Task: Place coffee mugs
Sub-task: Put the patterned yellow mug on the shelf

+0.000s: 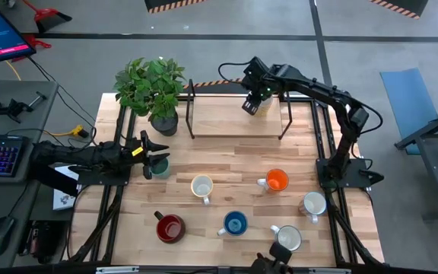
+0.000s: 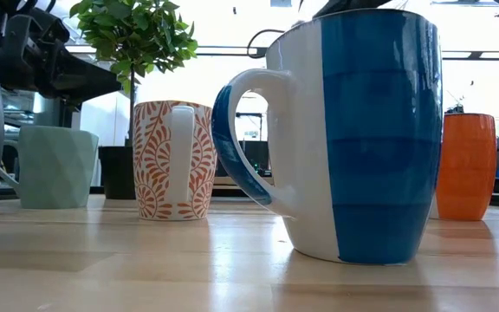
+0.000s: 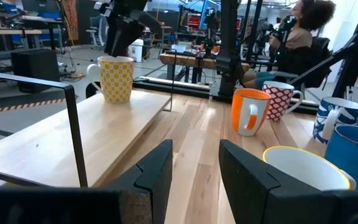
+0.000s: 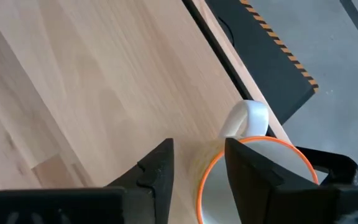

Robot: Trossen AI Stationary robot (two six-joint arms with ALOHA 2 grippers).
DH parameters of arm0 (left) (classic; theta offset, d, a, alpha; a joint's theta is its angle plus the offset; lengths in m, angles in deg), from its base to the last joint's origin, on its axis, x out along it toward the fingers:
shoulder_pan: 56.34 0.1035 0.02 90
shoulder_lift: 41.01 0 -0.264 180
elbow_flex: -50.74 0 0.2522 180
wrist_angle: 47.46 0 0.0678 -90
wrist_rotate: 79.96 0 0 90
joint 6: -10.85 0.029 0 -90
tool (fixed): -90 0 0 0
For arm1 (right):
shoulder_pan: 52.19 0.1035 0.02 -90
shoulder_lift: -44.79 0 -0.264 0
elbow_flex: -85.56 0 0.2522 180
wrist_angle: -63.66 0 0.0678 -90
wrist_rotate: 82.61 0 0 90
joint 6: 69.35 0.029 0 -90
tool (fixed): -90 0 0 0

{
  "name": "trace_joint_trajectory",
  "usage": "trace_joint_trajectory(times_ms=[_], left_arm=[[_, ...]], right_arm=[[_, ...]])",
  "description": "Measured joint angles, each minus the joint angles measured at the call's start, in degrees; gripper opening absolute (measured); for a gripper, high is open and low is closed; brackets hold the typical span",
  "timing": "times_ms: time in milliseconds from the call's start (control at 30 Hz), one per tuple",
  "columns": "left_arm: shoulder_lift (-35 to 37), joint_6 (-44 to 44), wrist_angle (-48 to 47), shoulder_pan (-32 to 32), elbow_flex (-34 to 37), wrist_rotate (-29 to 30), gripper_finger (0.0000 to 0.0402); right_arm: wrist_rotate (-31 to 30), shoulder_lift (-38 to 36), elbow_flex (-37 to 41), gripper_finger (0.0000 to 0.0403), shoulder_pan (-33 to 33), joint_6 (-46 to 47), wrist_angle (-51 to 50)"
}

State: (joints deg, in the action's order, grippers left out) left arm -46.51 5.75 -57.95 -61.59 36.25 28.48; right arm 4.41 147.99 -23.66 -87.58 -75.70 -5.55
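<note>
Yellow-patterned mug (image 1: pixel 260 106) sits on the raised wooden shelf (image 1: pixel 234 118) at the surface's far side, the right claw (image 1: pixel 254 97) narrowly parted over its rim — judged the grasp step. Close the fingers on the rim to grip the mug. Left claw (image 1: pixel 155 154) waits, slightly parted, beside the teal mug (image 1: pixel 159 167).

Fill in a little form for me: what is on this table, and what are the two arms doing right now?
Shelf: a yellow patterned mug stands on the raised wooden shelf
Right end effector: at that mug's rim
Left end effector: open, empty, beside the teal mug
Other mugs on the table: cream mug, orange mug, red mug, blue mug, two pale mugs
Plant: potted plant, back left corner
</note>
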Motion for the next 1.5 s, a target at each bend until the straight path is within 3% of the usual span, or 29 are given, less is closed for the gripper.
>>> trace_joint_trajectory(times_ms=[433,700,1500], left_arm=[[0.00,-0.29,-0.01,-0.02,0.00,0.00,0.0120],[0.04,-0.31,0.04,0.00,0.00,0.00,0.0120],[0.04,-0.86,0.02,-0.01,0.00,-0.02,0.0120]], right_arm=[[3.02,1.27,0.06,0.0067,0.95,1.35,0.50],[-0.36,4.72,0.09,0.0066,2.04,0.74,4.44],[-8.63,5.31,0.09,0.0066,1.06,0.94,0.21]])
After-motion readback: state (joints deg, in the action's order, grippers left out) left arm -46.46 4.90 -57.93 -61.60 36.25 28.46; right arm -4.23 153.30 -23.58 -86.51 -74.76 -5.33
